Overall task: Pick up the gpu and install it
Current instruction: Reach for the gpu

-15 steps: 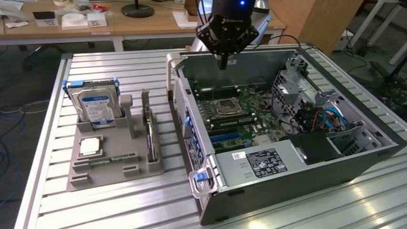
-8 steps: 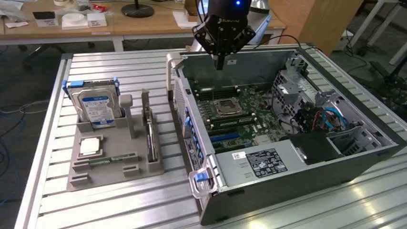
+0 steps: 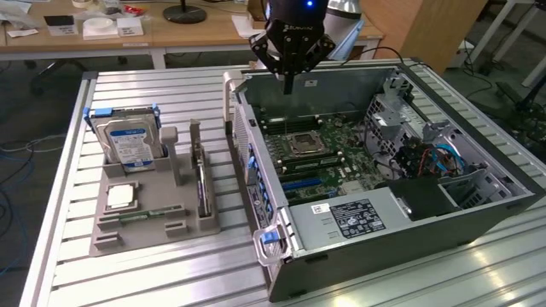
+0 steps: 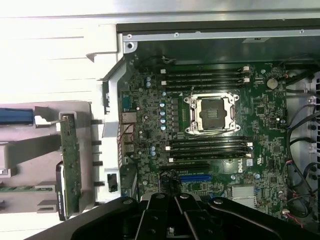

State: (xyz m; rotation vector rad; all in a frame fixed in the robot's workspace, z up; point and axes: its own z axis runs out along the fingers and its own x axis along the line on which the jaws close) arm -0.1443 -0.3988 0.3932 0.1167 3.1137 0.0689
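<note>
Exterior view: pincer (image 3: 288, 88) squeezed together on nothing, high over the open case (image 3: 384, 249), with gpu (image 3: 201, 184) standing on its thin edge in a slot of the grey rack (image 3: 128, 231) on the tabletop (image 3: 153, 96), just beside the case, likely set upright for an easy grab from above.

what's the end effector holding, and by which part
Nothing; the end effector is shut, empty, above the computer case. The gpu stands in its rack.
</note>
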